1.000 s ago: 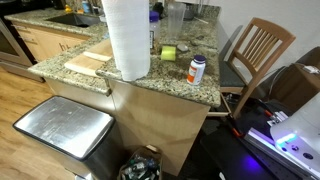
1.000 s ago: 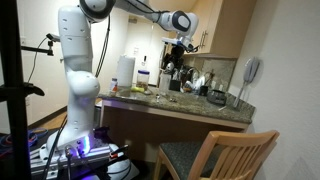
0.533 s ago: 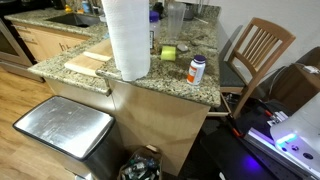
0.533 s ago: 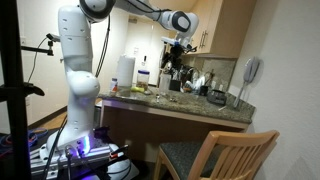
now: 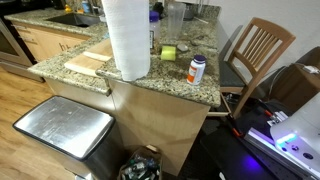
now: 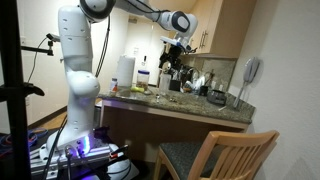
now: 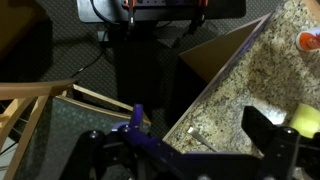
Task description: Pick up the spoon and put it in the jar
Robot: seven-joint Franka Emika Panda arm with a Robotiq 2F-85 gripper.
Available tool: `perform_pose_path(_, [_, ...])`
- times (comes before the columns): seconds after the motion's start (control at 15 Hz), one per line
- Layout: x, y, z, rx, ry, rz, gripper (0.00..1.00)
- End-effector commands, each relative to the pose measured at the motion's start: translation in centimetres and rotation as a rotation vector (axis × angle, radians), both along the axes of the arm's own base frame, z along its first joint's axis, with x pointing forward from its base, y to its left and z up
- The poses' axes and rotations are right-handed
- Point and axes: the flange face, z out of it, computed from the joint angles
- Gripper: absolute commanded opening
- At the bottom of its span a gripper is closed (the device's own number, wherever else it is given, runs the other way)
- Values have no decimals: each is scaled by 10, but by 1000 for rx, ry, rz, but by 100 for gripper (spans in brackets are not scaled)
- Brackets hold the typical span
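High above the granite tabletop (image 7: 250, 70), your gripper (image 6: 178, 45) hangs with nothing in the space between its fingers in the wrist view. The fingers look set wide. The clear jar (image 5: 175, 18) stands at the back of the counter, beyond the white bottle (image 5: 197, 69), and does not show in the wrist view. To do this step well once a spoon is held, you would likely bring the jar's mouth under the camera first, centre the spoon's lower end over the opening, descend straight, and release only once the tip is inside the rim.
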Motion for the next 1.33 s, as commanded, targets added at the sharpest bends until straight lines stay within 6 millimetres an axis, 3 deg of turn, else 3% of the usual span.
perform_pose_path(0.0, [-6, -1, 0, 45, 73, 175, 100])
perform_pose_path(0.13, [-5, -2, 1, 30, 47, 264, 100])
perform_pose_path(0.33, [9, -5, 7, -13, -126, 316, 100])
perform_pose_path(0.8, [47, -5, 26, 66, -515, 115, 100])
perform_pose_path(0.87, [47, -3, 28, 32, -457, 178, 100])
perform_pose_path(1.13, [50, -3, 30, 55, -494, 134, 100])
perform_pose_path(1.2, [77, 14, -30, 98, -431, 187, 100])
perform_pose_path(1.27, [73, 26, -41, 107, -404, 237, 100])
